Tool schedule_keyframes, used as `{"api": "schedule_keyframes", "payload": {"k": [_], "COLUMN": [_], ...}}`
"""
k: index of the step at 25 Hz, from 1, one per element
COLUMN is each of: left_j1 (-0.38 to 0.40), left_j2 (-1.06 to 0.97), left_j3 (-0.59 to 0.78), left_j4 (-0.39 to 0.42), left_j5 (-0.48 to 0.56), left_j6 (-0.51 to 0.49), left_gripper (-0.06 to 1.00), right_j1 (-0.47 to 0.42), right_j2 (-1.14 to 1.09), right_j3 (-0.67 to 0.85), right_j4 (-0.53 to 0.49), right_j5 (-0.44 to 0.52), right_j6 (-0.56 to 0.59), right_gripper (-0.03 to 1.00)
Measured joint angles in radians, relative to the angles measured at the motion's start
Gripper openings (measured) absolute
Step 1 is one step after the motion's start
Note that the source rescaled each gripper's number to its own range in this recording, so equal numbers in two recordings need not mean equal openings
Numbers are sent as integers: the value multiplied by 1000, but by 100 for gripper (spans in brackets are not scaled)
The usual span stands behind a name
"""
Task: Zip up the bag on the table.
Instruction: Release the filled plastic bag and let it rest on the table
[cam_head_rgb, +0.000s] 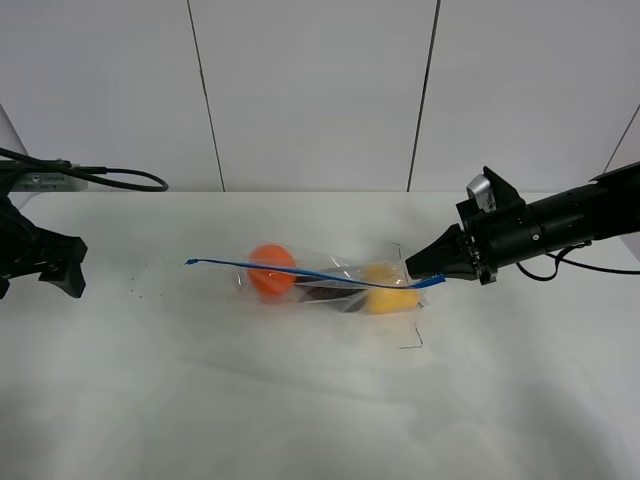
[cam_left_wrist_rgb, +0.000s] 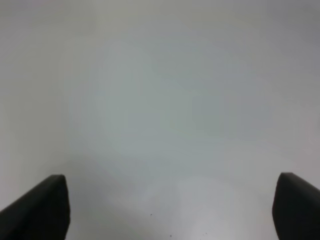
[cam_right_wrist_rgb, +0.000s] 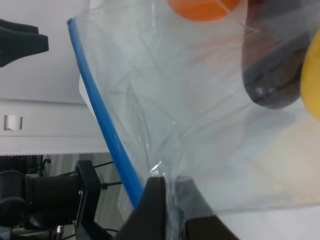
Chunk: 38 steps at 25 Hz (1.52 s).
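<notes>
The bag lies near the middle of the counter, with its blue zipper strip running from 9 to 3 o'clock. Through the clear plastic show an orange item toward 9 o'clock, a yellow item toward 3 o'clock and a dark item between them. The right tool is pinched narrow on the bag's 3 o'clock end, just beside the strip. The left tool hangs at the counter's 9 o'clock edge, well apart from the bag, spread wide and holding nothing.
</notes>
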Motion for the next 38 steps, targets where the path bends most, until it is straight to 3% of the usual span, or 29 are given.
{"api": "schedule_keyframes", "payload": {"k": [8,18,23,32,38], "left_j1": [50,50,50,50,50], "left_j2": [-79,-240,-339,-564,-757], "left_j3": [0,0,6,218,246], "left_j4": [-3,-5,-70,-102,-106], "left_j5": [-1,32,69,68,72], "left_j6": [2,29,67,94,105], "left_gripper": [83,83,83,83,83], "right_j1": [0,0,0,0,0], "right_j2": [0,0,0,0,0], "right_j3": [0,0,0,0,0], "right_j4": [-3,-6,-6,-6,-6], "right_j5": [0,0,0,0,0], "right_j6": [-9,-22,-25,-29,-34], "right_gripper": [0,0,0,0,0]}}
